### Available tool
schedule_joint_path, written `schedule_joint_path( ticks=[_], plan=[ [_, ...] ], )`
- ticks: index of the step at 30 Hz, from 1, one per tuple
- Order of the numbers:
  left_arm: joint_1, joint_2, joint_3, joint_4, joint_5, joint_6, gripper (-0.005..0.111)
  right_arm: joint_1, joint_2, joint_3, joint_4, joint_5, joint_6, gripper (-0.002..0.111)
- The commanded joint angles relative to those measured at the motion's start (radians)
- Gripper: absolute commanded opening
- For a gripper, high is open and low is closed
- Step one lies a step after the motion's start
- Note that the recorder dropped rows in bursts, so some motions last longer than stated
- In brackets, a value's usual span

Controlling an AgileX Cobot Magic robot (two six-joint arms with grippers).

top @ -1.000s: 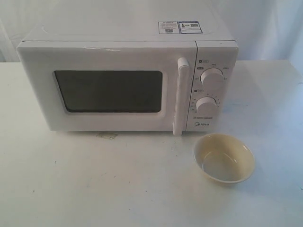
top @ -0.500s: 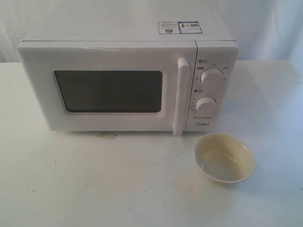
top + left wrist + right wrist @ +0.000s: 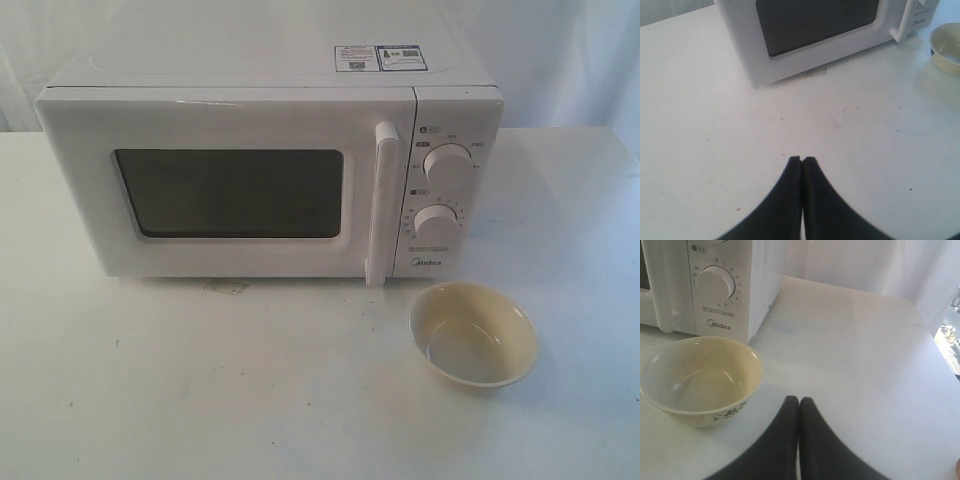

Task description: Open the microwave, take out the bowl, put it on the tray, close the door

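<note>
One microwave [image 3: 270, 170] with its door [image 3: 225, 190] shut, and one bowl [image 3: 473, 333] out on the counter [image 3: 250, 400].

A single white microwave is set on the white counter; its door is closed flush. One tall bar handle [image 3: 382, 205] is fixed at the edge of the door nearest the control panel. Two round knobs are counted on that panel, one [image 3: 447, 165] above the other [image 3: 437, 222], and two stickers [image 3: 380, 57] are seen side by side on the top. One cream bowl is placed upright and empty on the counter, just in front of the control panel and apart from it; a small dark flower print is seen on its outer wall. Two pairs of jaws are counted: the left jaws are held pressed together with nothing between them, above bare counter in front of the door. The right jaws are likewise closed on nothing, beside the bowl and not touching it.
</note>
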Motion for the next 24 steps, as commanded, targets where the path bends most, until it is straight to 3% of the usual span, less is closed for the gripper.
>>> schedule_joint_path(
  ticks=[1,6,7,13,16,20,24],
  plan=[
    [-0.008,-0.007,0.051,-0.057,-0.209,0.039,0.0,-0.004,-0.007,0.005,0.005,-0.003,-0.003,0.0],
    [-0.008,-0.006,0.234,-0.093,-0.633,0.069,0.0,-0.004,-0.007,0.005,0.003,-0.003,-0.003,0.0],
    [-0.008,-0.006,0.317,-0.126,-0.735,0.069,0.0,-0.004,-0.007,0.005,0.001,-0.003,-0.003,0.0],
    [-0.008,-0.006,0.634,-0.11,-1.038,0.07,0.0,-0.004,-0.007,0.005,0.001,-0.003,-0.003,0.0],
    [-0.008,-0.013,0.745,-0.061,-1.115,-0.075,0.0,-0.004,-0.007,0.005,0.001,-0.003,-0.003,0.0],
    [-0.008,-0.136,0.823,0.008,-1.113,-0.172,0.0,-0.004,-0.007,0.005,0.001,-0.003,-0.003,0.0],
    [-0.008,-0.194,0.823,0.094,-1.013,-0.181,0.0,-0.004,-0.007,0.005,0.001,-0.003,-0.003,0.0]
  ],
)
